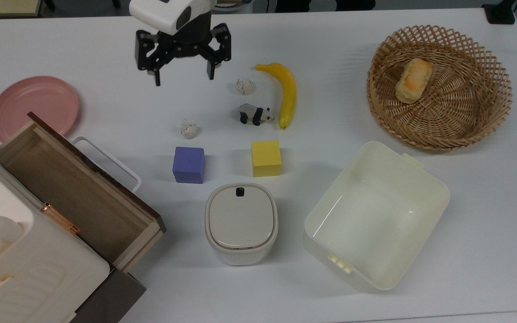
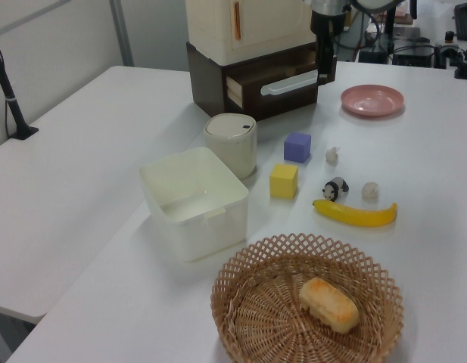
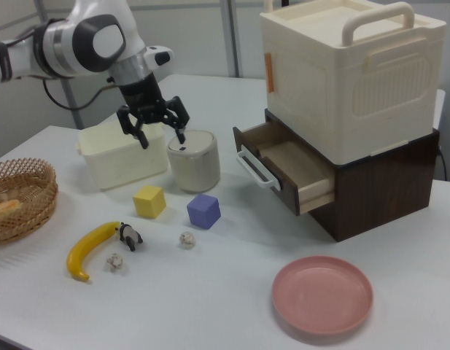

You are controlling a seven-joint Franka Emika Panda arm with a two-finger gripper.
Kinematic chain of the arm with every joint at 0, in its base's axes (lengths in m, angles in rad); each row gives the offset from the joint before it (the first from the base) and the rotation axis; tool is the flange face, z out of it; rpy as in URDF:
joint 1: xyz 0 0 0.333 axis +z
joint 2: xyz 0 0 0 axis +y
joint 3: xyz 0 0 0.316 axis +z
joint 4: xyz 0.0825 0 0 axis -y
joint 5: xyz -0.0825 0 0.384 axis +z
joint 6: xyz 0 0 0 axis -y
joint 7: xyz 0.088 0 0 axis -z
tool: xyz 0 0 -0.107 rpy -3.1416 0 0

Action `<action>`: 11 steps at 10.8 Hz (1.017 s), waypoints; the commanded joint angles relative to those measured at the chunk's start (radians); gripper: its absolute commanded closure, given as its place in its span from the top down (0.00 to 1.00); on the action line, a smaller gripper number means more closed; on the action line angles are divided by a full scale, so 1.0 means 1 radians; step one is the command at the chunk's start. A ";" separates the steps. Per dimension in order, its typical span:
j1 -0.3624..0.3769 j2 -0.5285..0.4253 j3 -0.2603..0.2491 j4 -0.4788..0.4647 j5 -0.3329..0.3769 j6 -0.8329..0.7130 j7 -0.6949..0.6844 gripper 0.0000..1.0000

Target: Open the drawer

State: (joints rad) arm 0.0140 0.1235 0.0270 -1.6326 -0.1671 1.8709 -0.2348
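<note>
light: bright, even | shadows: soft, faint | focus: slightly soft

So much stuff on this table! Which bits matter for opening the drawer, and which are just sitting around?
Part of the job:
drawer, pulled out
its white handle
gripper, open, up above the table

Just lying about:
pink plate
purple cube
yellow cube
banana
toy panda
lidded container
cream bin
basket
</note>
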 commanded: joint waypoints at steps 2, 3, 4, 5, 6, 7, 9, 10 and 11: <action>0.001 -0.038 -0.019 0.076 0.138 -0.208 0.138 1.00; 0.007 -0.048 -0.016 0.076 0.138 -0.231 0.175 1.00; 0.009 -0.059 -0.013 0.077 0.136 -0.252 0.228 1.00; 0.007 -0.062 -0.015 0.077 0.136 -0.256 0.247 1.00; 0.001 -0.061 -0.018 0.076 0.138 -0.256 0.246 1.00; 0.006 -0.061 -0.018 0.076 0.138 -0.256 0.249 1.00; 0.001 -0.062 -0.019 0.077 0.138 -0.253 0.247 1.00; 0.000 -0.061 -0.022 0.086 0.138 -0.254 0.239 1.00; 0.000 -0.062 -0.024 0.089 0.138 -0.257 0.239 1.00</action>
State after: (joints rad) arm 0.0128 0.0761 0.0139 -1.5522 -0.0483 1.6401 -0.0044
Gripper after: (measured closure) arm 0.000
